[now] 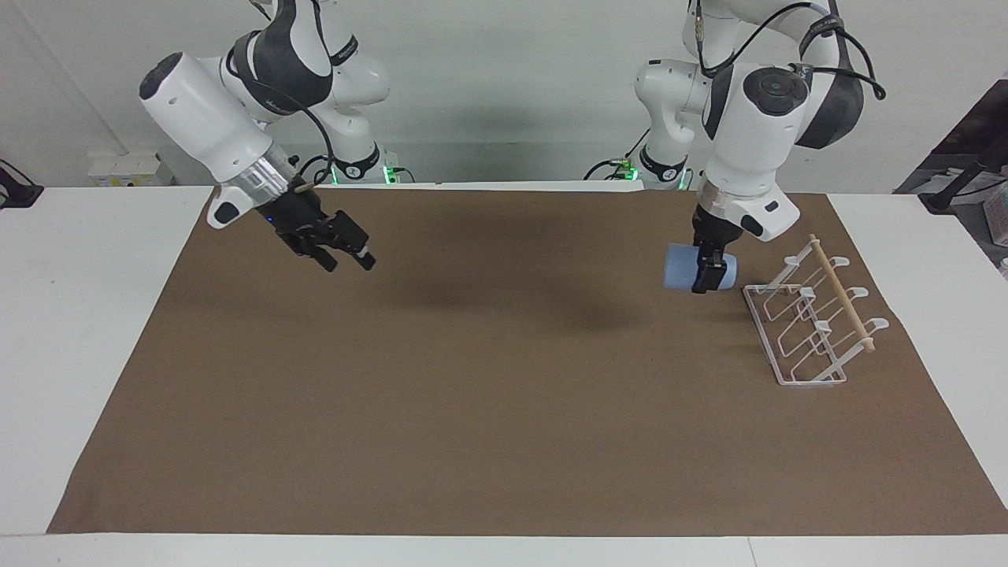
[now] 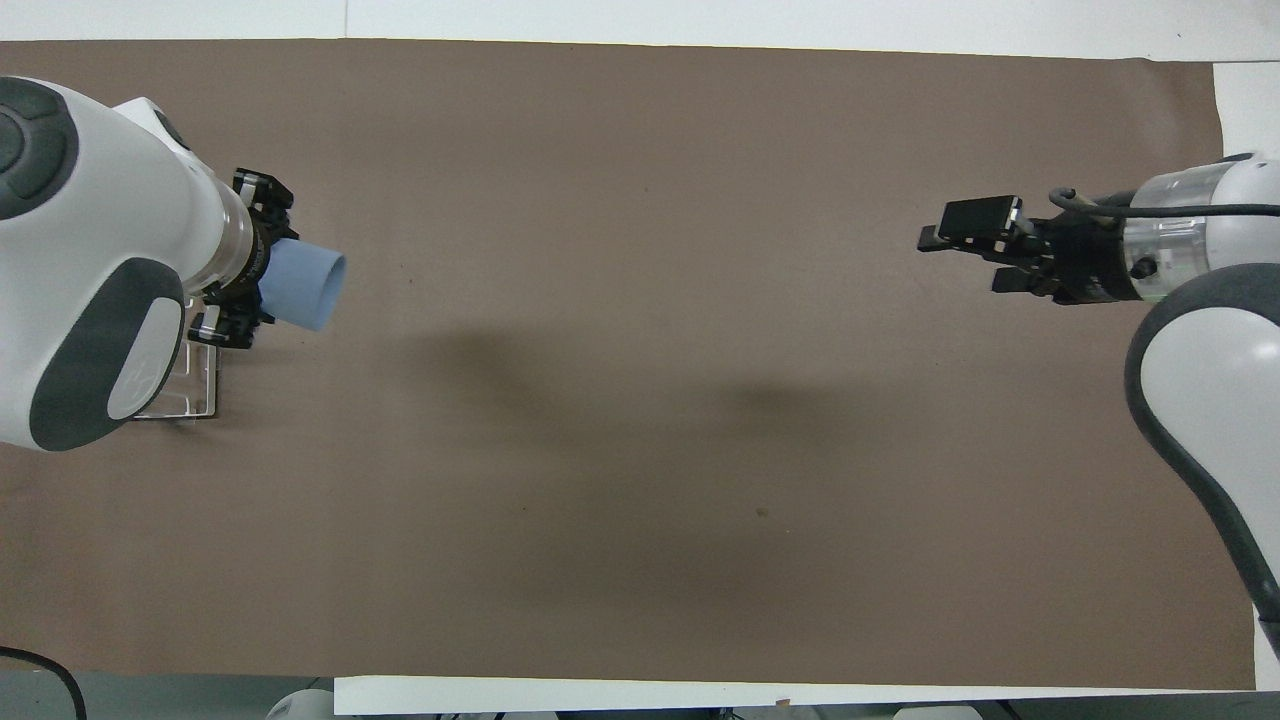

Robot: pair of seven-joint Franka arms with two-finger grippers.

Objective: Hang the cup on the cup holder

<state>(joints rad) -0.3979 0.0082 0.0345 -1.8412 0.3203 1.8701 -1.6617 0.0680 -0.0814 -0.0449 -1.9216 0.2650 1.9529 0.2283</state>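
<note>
My left gripper (image 1: 703,276) is shut on the light-blue cup (image 1: 682,268) and holds it on its side in the air, mouth toward the right arm's end. The cup hangs over the mat just beside the white wire cup holder (image 1: 811,324), apart from it. In the overhead view the cup (image 2: 308,288) sticks out of the left gripper (image 2: 262,262), and the left arm hides most of the cup holder (image 2: 190,392). My right gripper (image 1: 346,253) is open and empty in the air at the right arm's end, also in the overhead view (image 2: 960,262).
A brown mat (image 1: 488,394) covers most of the white table (image 1: 79,315). The cup holder stands at the left arm's end of the mat, its wooden dowel (image 1: 843,295) across the prongs.
</note>
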